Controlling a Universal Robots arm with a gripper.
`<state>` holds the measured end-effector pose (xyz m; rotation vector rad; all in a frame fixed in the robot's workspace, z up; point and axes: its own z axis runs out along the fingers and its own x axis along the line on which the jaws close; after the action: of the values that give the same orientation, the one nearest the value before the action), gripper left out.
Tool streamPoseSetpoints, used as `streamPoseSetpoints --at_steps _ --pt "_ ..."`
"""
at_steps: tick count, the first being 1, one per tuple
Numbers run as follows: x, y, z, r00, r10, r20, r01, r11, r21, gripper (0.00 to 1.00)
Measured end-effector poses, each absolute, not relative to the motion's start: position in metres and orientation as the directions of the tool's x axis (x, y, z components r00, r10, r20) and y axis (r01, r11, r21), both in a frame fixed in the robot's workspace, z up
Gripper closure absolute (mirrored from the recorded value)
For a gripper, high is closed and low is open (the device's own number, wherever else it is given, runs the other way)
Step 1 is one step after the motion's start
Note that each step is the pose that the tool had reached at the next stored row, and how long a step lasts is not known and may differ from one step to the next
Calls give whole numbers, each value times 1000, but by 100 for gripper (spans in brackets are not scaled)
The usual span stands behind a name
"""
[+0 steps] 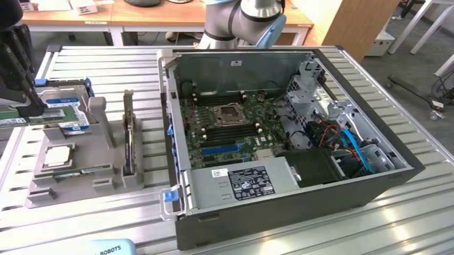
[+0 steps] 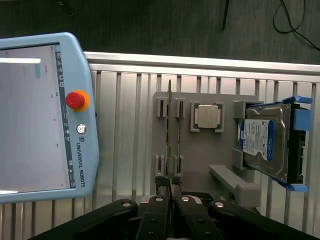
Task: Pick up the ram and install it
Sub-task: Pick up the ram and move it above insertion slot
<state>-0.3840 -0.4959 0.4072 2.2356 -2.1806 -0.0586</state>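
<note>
**Status.** The gripper (image 1: 28,109) is closed narrow on the ram (image 1: 48,114). It holds this green stick level and on edge above the grey parts fixture (image 1: 71,194), at the exterior view's left. In the wrist view the gripper (image 2: 170,194) has its fingers drawn together on the ram (image 2: 170,132). The stick is seen edge-on there, running over the gap between the two pairs of slot posts (image 2: 160,107). I judge it clear of the fixture, not seated.

**Surroundings.** A second ram stick (image 1: 82,171) lies in the fixture just beside the processor chip (image 1: 57,154). The hard drive (image 1: 67,100) stands behind the held stick.

**Destination.** The open computer case (image 1: 284,210) sits on the tabletop (image 1: 92,69), well apart toward the exterior view's right. Its motherboard (image 1: 245,141) carries long memory slots on either side of the processor socket (image 1: 228,114). The held stick is not yet installed.

**Assessment of the step in hand.**
- The pick appears made, and the work now is holding the stick true.
- A thin board gripped by its faces can pivot, so it should stay level and square to the fingers.
- The grip should be firm without crushing the chips.
- The lower edge must clear the slot posts and the hard drive.
- I cannot tell where along its length the fingers hold it. An off-centre grip would risk the free end drooping.
- I cannot tell which way the contact edge faces.
</note>
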Motion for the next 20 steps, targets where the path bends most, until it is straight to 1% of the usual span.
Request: streamPoseSetpoints --at_steps 20 --pt "-379 -496 413 25 -1000 -14 -999 -25 40 88"
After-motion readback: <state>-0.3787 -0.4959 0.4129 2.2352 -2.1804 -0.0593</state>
